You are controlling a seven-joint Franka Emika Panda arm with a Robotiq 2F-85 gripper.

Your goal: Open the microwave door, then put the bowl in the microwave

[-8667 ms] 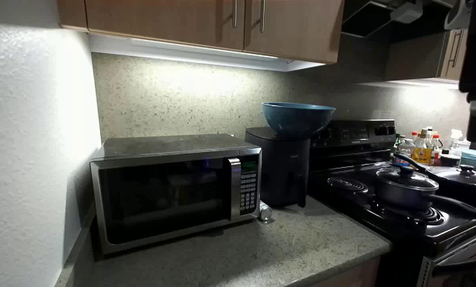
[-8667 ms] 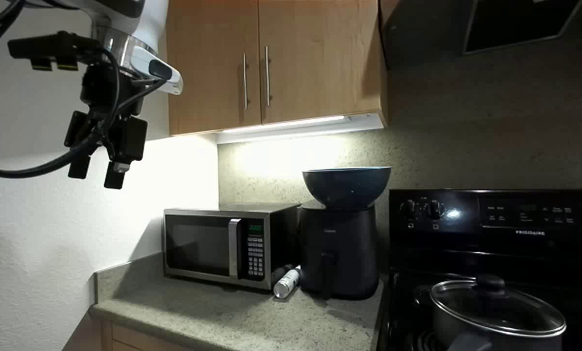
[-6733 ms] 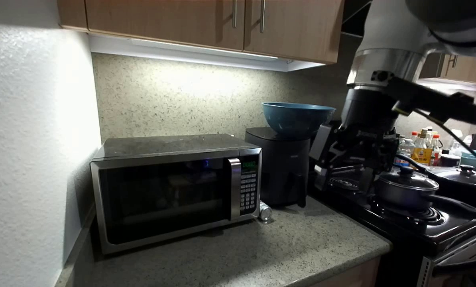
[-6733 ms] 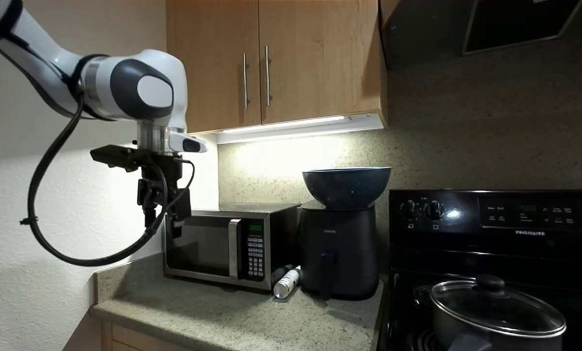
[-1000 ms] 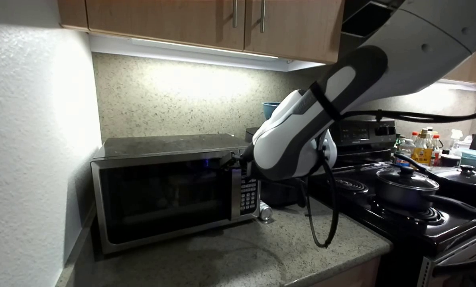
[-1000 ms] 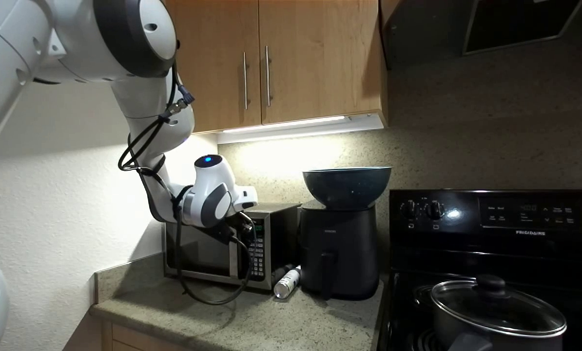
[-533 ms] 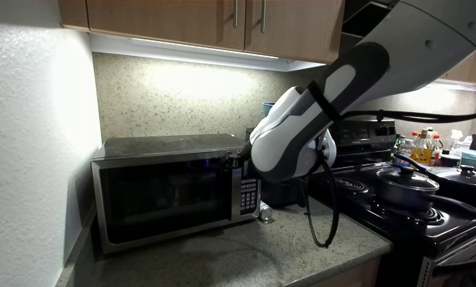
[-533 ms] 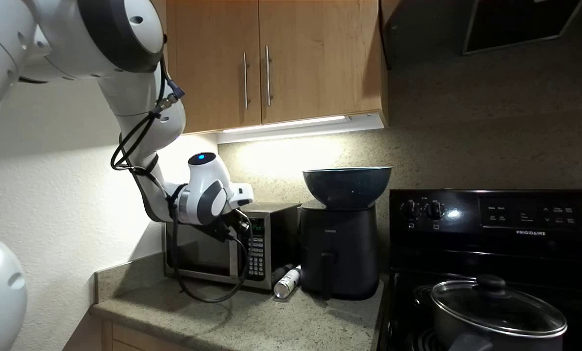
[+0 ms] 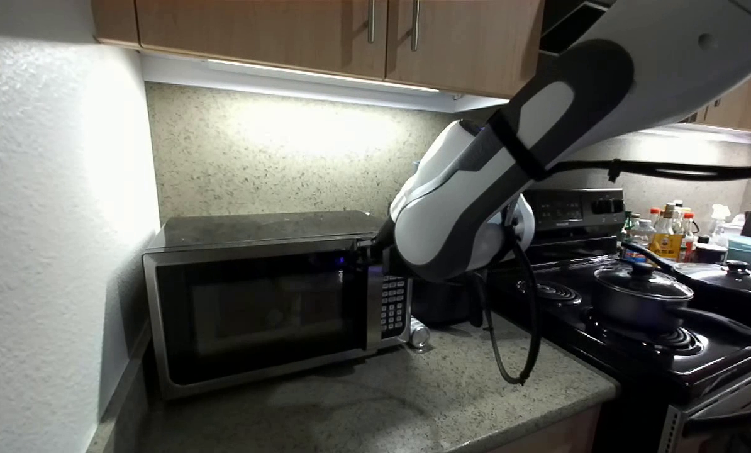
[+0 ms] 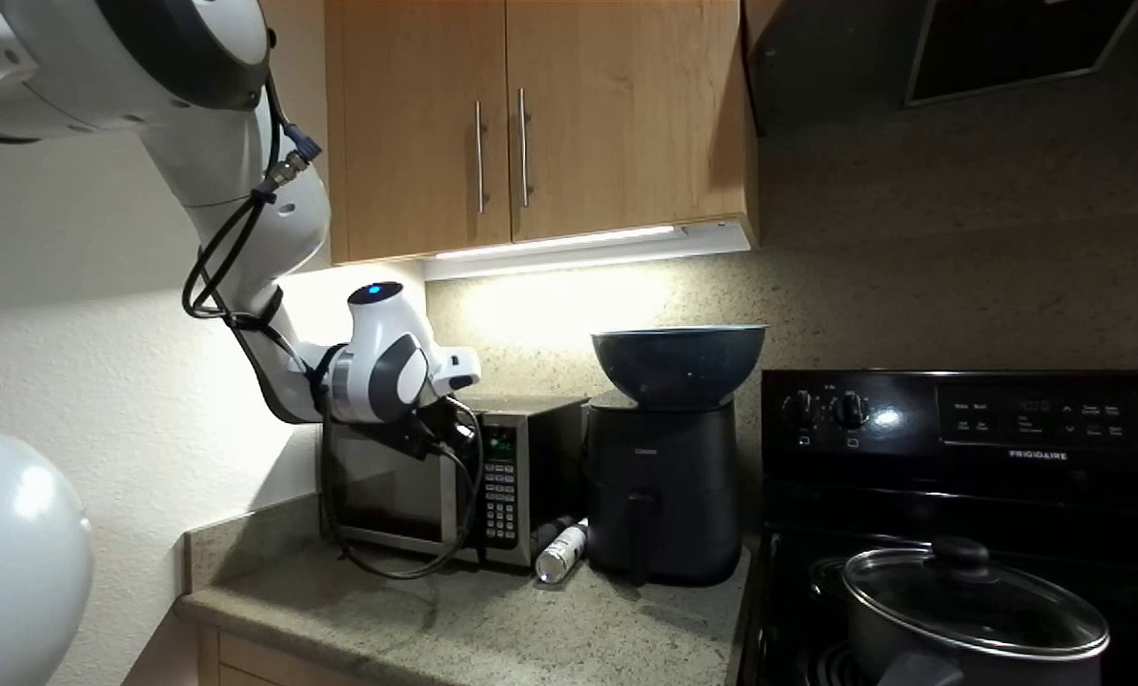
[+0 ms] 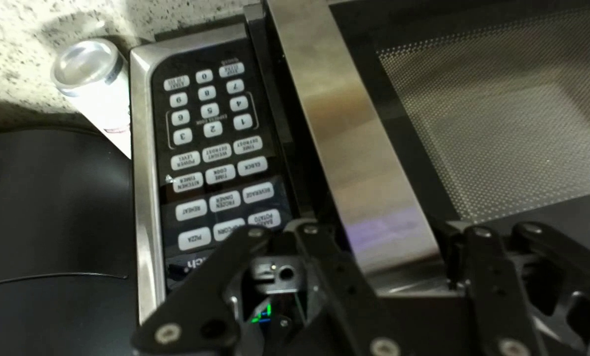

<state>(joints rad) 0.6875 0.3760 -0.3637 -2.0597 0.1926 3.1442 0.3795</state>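
Gripper (image 11: 388, 242) around handle (image 11: 349, 128) | microwave door (image 9: 262, 314) ajar | bowl (image 10: 679, 369) atop air fryer (image 10: 669, 486)

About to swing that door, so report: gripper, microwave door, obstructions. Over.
Gripper looks closed on door handle. Microwave door slightly ajar. Bowl on air fryer. Possible snag: cable loop hanging before the door.

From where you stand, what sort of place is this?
A kitchen, probably in a home: there's a boxy stainless-steel microwave, a black coil-burner stove, and light-brown wooden wall cabinets.
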